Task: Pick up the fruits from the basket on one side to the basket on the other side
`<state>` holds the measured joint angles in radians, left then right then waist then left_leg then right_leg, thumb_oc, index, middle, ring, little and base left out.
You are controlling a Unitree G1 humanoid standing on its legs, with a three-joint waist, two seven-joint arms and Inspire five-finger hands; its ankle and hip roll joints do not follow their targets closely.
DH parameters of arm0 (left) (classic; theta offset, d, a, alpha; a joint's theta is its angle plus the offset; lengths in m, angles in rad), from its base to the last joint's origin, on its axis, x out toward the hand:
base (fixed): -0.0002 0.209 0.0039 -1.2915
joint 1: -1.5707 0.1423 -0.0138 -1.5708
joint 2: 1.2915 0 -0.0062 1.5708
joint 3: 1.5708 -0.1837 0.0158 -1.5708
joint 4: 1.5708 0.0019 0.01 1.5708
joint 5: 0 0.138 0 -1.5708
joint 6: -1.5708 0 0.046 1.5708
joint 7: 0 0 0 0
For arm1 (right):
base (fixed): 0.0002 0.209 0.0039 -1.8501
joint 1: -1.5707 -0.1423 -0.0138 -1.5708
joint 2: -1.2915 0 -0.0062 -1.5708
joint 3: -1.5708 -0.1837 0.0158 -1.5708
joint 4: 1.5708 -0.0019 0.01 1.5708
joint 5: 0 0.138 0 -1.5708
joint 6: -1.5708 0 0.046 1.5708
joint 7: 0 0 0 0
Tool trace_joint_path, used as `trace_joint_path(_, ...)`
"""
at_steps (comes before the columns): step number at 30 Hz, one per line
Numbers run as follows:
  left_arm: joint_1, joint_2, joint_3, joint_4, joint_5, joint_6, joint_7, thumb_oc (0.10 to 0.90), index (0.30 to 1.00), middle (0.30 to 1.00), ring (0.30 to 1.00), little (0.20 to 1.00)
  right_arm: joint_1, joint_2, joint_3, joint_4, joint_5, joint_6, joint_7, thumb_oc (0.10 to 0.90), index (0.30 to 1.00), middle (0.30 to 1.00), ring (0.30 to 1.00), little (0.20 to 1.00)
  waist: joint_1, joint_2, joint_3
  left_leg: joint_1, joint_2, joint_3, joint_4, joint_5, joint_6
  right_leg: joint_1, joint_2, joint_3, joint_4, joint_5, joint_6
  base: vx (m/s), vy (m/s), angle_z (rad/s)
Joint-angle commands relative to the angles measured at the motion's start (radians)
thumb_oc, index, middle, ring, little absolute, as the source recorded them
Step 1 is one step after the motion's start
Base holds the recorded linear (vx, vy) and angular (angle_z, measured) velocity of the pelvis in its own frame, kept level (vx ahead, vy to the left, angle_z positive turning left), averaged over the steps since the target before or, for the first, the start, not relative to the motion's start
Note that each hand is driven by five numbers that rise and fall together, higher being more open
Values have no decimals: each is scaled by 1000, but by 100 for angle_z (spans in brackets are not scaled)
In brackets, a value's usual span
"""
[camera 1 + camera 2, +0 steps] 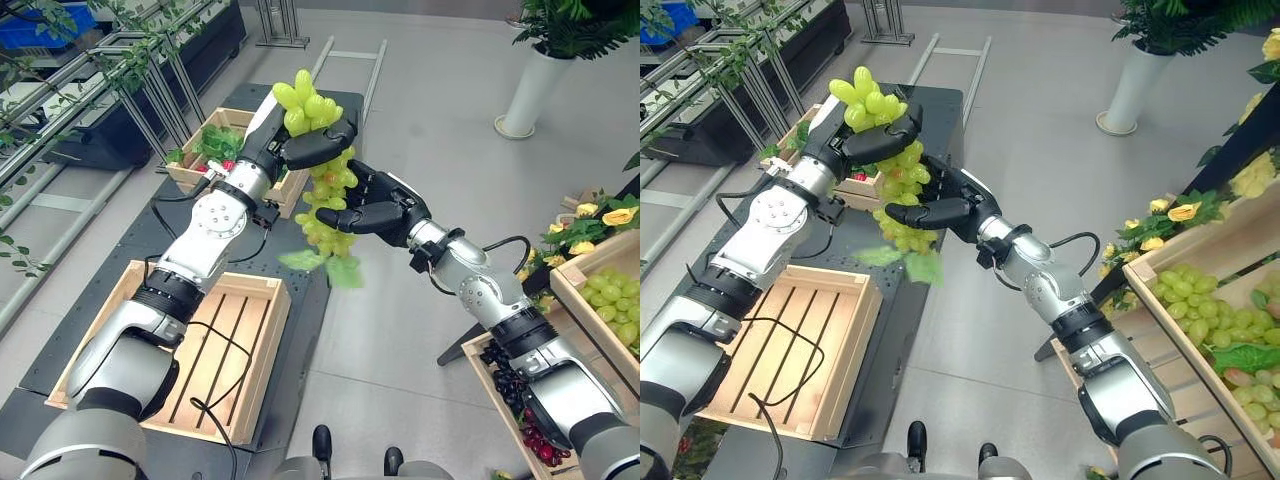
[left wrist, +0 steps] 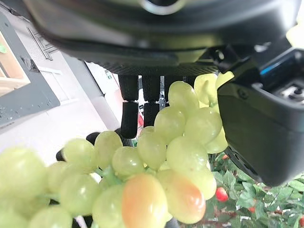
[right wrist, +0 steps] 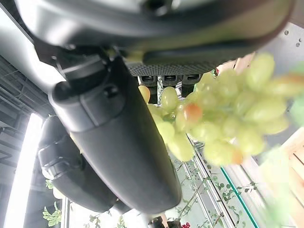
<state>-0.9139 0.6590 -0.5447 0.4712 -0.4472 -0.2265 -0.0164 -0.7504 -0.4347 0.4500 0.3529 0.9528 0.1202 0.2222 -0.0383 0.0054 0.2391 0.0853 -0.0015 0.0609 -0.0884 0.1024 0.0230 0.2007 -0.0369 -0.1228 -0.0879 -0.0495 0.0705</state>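
The bunch of green grapes (image 1: 325,175) hangs in mid-air above the dark platform (image 1: 300,300), with both hands at it. The left hand (image 1: 310,140) has its fingers and thumb curled round the top of the bunch, and the right hand (image 1: 375,210) is open beside the lower part. At 7 o'clock from the grapes sits an empty wooden crate (image 1: 265,330). At 10 o'clock, another crate (image 1: 290,195) holds leafy greens and something red. Over at 4 o'clock, a crate (image 1: 1200,290) holds more green grapes.
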Motion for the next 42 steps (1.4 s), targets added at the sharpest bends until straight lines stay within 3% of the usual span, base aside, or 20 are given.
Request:
trace_joint_path(1,-191,-57,13,51,-95,-64,0,400,300,300,300,300,-113,63,26,18,49,-56,36,800,900,900,900,900,3,5,-193,49,-48,-11,1,-167,-16,-74,35,16,1,13,-26,0,0,0)
trace_joint_path(15,-201,-89,-8,-3,-135,-34,-41,400,300,300,300,300,-148,93,63,58,77,-48,46,800,900,900,900,900,15,2,-201,50,-42,-14,1,-168,-18,-68,38,5,1,6,-29,0,0,0)
trace_joint_path(16,-203,-88,-8,-6,-137,-32,-39,400,300,300,300,300,-149,94,63,59,83,-56,43,497,446,446,446,446,15,2,-201,50,-42,-14,1,-168,-19,-68,39,5,1,5,-29,0,0,0)
trace_joint_path(17,-205,-88,-9,-8,-138,-30,-35,400,300,300,300,300,-150,96,62,59,90,-62,41,400,300,300,300,300,15,2,-201,50,-42,-15,1,-168,-19,-68,39,4,1,5,-30,0,0,0)
trace_joint_path(36,-162,-110,20,83,-96,3,26,400,300,300,300,300,-116,142,20,63,117,-156,-12,400,300,300,300,300,12,6,-193,55,-38,-15,1,-169,-18,-63,38,6,1,5,-30,0,0,0)
trace_joint_path(37,-161,-109,21,86,-95,5,28,439,359,359,359,359,-116,141,19,63,118,-156,-13,400,300,300,300,300,12,6,-193,55,-38,-15,1,-170,-19,-64,38,6,1,5,-30,0,0,0)
trace_joint_path(38,-159,-108,25,98,-96,11,34,660,691,691,691,691,-114,141,15,63,114,-159,-18,400,300,300,300,300,11,6,-192,55,-38,-14,1,-169,-19,-65,38,6,1,6,-29,0,0,0)
trace_joint_path(39,-159,-107,26,103,-94,15,39,800,900,900,900,900,-112,143,14,64,111,-161,-18,400,300,300,300,300,11,7,-192,55,-38,-13,1,-169,-18,-65,37,7,1,6,-29,0,0,0)
trace_joint_path(42,-152,-106,37,137,-68,20,73,800,900,900,900,900,-109,136,10,68,91,-163,-25,400,300,300,300,300,8,7,-190,54,-37,-9,1,-169,-19,-67,37,9,1,7,-28,0,0,0)
